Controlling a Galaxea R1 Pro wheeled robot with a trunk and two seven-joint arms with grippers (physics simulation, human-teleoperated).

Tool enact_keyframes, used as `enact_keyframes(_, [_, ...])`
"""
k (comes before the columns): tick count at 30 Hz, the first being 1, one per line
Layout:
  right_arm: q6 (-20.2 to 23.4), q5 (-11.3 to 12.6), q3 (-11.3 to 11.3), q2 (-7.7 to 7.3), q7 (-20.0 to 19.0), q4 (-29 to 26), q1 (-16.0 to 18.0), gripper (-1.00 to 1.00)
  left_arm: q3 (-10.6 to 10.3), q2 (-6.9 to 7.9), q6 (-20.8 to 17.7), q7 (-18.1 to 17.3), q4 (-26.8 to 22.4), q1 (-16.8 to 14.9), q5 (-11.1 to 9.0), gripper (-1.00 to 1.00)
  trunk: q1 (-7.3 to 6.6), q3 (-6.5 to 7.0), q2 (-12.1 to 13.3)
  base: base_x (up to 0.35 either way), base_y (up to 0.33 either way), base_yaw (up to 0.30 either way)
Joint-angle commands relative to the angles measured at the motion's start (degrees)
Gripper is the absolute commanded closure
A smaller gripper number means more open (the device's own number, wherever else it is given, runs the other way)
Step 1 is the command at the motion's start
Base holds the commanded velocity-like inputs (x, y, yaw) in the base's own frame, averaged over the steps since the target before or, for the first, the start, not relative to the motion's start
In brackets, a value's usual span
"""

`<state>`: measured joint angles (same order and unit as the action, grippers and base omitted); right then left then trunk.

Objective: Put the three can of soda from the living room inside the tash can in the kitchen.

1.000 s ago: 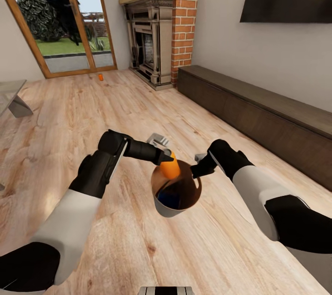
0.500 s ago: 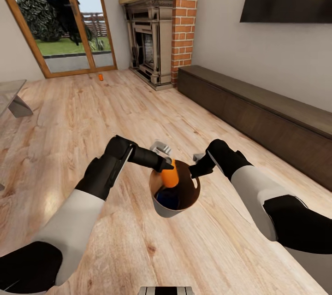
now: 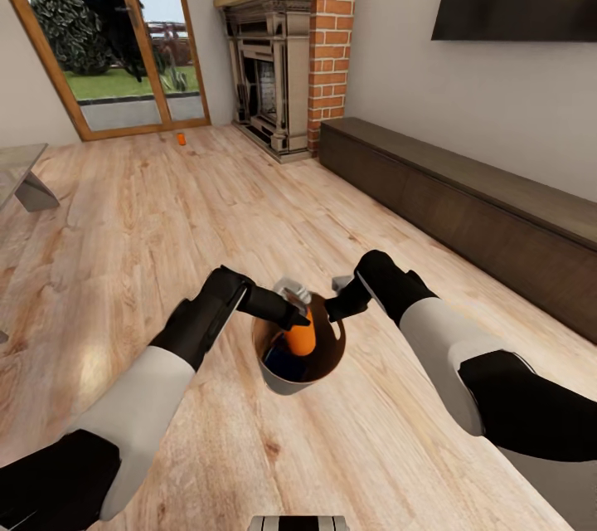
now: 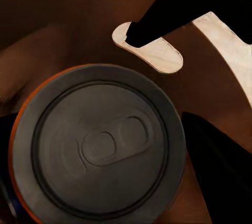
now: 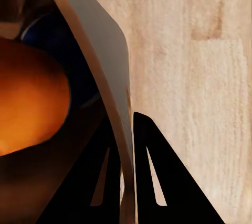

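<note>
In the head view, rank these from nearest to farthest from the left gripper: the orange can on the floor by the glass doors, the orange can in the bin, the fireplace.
1. Orange can in the bin, right at the left gripper.
2. Fireplace, far ahead, slightly left.
3. Orange can on the floor, far ahead by the doors; farther than the fireplace.

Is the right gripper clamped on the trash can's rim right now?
Yes. In the right wrist view, the right gripper has one finger inside and one outside the thin wall of the trash can, pinching it.

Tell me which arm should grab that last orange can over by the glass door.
Left. Its end effector only lowers an orange can into the bin; the right end effector grips the bin's rim.
</note>
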<state>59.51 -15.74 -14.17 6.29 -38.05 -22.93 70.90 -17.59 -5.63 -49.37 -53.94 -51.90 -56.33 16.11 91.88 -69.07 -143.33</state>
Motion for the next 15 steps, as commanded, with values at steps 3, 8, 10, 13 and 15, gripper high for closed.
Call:
enact_keyframes(3, [0.49,1.77,0.28,0.04,-0.36,0.00,0.02,1.00,-0.11,0.13,0.45,0.61,0.81,0.02,-0.03,1.00,-0.01,0.01,-0.01,0.000,0.000,0.000])
enact_keyframes(8, [0.49,1.77,0.28,0.18,-0.36,-0.01,0.02,1.00,-0.46,0.27,0.58,1.87,1.15,0.03,0.05,1.00,-0.01,0.01,-0.01,0.000,0.000,0.000])
enact_keyframes(10, [0.49,1.77,0.28,0.16,-0.36,-0.01,0.02,1.00,-1.72,0.29,0.57,2.05,1.18,0.01,0.06,1.00,-0.01,0.01,-0.01,0.000,0.000,0.000])
enact_keyframes(13, [0.49,1.77,0.28,0.14,-0.36,-0.01,0.02,1.00,-2.57,0.28,0.53,2.12,1.19,0.00,0.04,1.00,-0.01,0.01,-0.01,0.000,0.000,0.000])
enact_keyframes(15, [0.49,1.77,0.28,0.13,-0.36,-0.01,0.02,1.00,-2.86,0.27,0.52,2.14,1.19,0.00,0.01,1.00,-0.01,0.01,-0.01,0.000,0.000,0.000])
